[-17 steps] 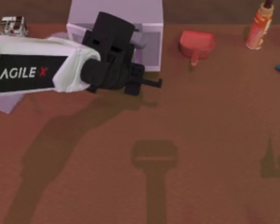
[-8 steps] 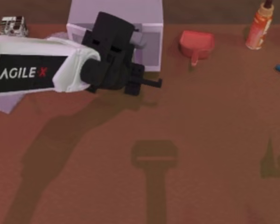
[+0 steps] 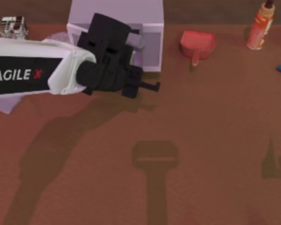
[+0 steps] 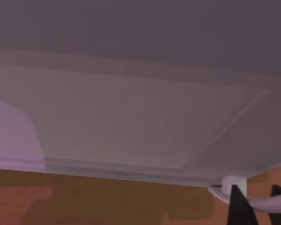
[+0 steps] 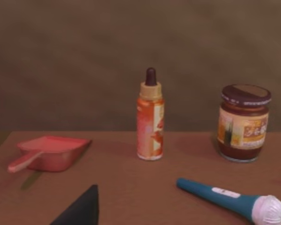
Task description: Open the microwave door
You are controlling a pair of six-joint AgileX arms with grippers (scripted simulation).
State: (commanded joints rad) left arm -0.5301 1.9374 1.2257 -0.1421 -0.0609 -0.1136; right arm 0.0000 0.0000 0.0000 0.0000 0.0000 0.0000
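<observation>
Left hand (image 3: 152,86) fronts microwave (image 3: 116,13); jar (image 5: 244,123) right-wrist only.

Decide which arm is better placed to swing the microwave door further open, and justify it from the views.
Left. Its tool is right at the microwave, by the microwave door. The right arm is off at the right side, facing a dropper bottle and jar.

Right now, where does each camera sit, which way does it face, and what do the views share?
Top view: above the table, looking down at the microwave, left gripper and red dustpan; left arm shows.
Left wrist view: close against the microwave door; dark fingertips show.
Right wrist view: low, facing the dustpan, orange dropper bottle, jar and microphone; one dark finger shows.
Shared: top and right wrist show dustpan and bottle.
</observation>
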